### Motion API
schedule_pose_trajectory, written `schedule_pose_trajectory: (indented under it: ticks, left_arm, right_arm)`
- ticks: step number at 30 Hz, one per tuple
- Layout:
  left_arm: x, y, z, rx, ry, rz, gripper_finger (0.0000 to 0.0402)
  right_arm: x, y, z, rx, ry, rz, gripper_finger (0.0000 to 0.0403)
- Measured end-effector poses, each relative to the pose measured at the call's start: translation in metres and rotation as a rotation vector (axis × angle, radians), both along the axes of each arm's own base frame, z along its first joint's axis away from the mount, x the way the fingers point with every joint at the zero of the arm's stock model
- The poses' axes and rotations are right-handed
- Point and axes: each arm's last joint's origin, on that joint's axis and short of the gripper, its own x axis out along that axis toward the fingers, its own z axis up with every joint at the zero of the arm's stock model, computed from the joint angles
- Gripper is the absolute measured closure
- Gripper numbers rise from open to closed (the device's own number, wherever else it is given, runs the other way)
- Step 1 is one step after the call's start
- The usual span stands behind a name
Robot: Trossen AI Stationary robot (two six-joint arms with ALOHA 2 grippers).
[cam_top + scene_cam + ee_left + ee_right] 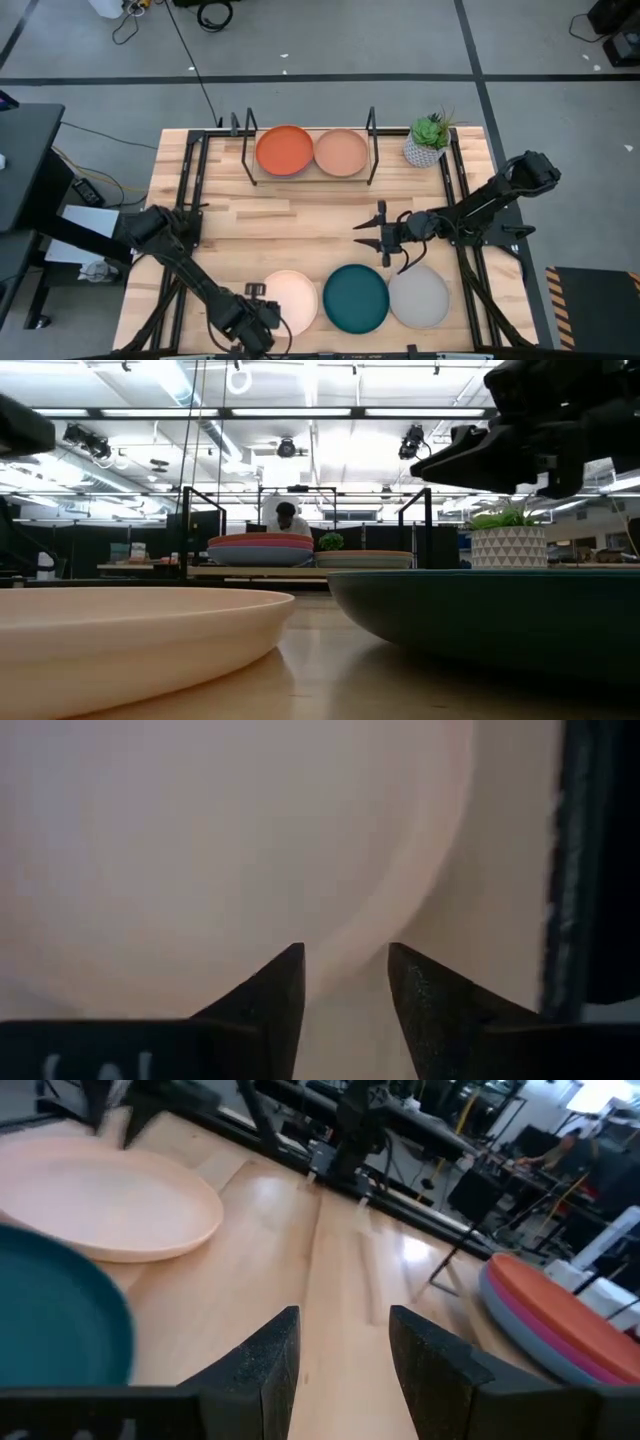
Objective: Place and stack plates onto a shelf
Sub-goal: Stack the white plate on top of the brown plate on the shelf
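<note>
Cream plate (130, 635) fills the foreground of the low view, lying flat on the wooden tabletop (300, 225) at its near edge, with the dark teal plate (355, 297) beside it and the grey plate (419, 296) next along. At the far side, the shelf (310, 175) carries a stack topped by the orange plate (285, 150) and, beside it, the tan plate (341, 152); a small potted plant (428, 140) stands near the shelf's end. Beyond the table lies a workshop with ceiling lights, and a person (288, 520) sits behind the shelf. The left gripper (345, 975) hangs over the cream plate's rim, jaws parted and holding nothing. The right gripper (378, 235) hovers mid-table, above and apart from the teal plate, jaws spread and empty.
</note>
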Motion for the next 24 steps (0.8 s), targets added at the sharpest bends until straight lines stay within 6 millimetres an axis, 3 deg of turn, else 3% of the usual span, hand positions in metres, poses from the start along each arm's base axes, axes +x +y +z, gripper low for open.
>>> schedule_pose_trajectory:
  ticks: [5, 14, 17, 21, 24]
  left_arm:
    - [0.008, -0.010, 0.005, -0.002, 0.008, -0.021, 0.0240]
    - [0.007, -0.021, -0.024, 0.064, 0.045, -0.143, 0.0244]
    - [0.007, -0.020, -0.025, 0.083, 0.044, -0.154, 0.0270]
    - [0.011, -0.014, -0.021, 0.096, 0.025, -0.130, 0.0348]
    - [0.017, -0.005, -0.005, 0.125, 0.002, -0.085, 0.0386]
  right_arm:
    - [0.002, -0.007, 0.002, -0.013, -0.018, 0.009, 0.0241]
    - [0.005, -0.014, 0.004, 0.004, -0.034, 0.060, 0.0241]
    - [0.005, -0.016, 0.004, 0.006, -0.039, 0.055, 0.0241]
    - [0.005, -0.015, 0.004, 0.015, -0.038, 0.056, 0.0241]
    - [0.005, -0.015, 0.004, 0.034, -0.034, 0.053, 0.0241]
